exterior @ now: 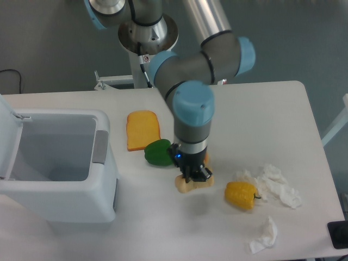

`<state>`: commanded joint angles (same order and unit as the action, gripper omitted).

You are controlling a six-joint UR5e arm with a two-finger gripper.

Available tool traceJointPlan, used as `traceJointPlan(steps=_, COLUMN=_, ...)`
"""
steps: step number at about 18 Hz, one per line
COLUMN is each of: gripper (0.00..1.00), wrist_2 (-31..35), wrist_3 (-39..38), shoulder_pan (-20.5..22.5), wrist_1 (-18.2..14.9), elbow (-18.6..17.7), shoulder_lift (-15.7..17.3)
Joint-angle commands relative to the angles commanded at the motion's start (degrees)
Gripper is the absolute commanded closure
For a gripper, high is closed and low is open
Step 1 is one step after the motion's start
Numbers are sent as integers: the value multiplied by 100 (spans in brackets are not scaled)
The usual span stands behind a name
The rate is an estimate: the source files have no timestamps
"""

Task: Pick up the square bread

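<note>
Tool: the tool (194,175) pointed down from the arm's wrist, its fingers closed on the square bread.
Square bread: the square bread (189,185) sat directly under the tool, pale beige, gripped at its top, its lower edge showing below and to both sides of the fingers. Whether it touched the worktop or hung just above could not be told.
Worktop: the white worktop (261,109) carried everything else.
Green pepper: a green pepper (158,153) lay just left of the tool, close beside the wrist.
Toast: an orange toast slice (143,129) lay flat behind the pepper, touching it.
Yellow pepper: a yellow pepper (241,194) lay to the right of the bread, near but apart.
Tissues: crumpled white tissues (274,185) lay beside the yellow pepper, with another scrap (265,235) nearer the front edge.
Bin: a white bin (60,187) stood open at the left, well apart from the bread.
</note>
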<state>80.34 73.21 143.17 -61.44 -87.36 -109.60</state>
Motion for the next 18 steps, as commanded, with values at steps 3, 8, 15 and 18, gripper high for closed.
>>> traceJointPlan(steps=3, gripper=100, wrist_2=-80, wrist_3=202, shoulder_pan=176, wrist_1=-17, elbow=9, shoulder_lift=149)
traceJointPlan(steps=8, gripper=100, wrist_2=-247, wrist_3=579, shoulder_pan=510, wrist_1=-53, elbow=0, shoulder_lift=378)
traceJointPlan(steps=15, gripper=100, wrist_2=-273, wrist_3=686, shoulder_pan=589, wrist_1=-70, elbow=-17, shoulder_lift=484)
traceJointPlan(steps=18, gripper=100, wrist_2=-291, wrist_3=774, shoulder_pan=678, wrist_1=-149, elbow=-53, shoulder_lift=563)
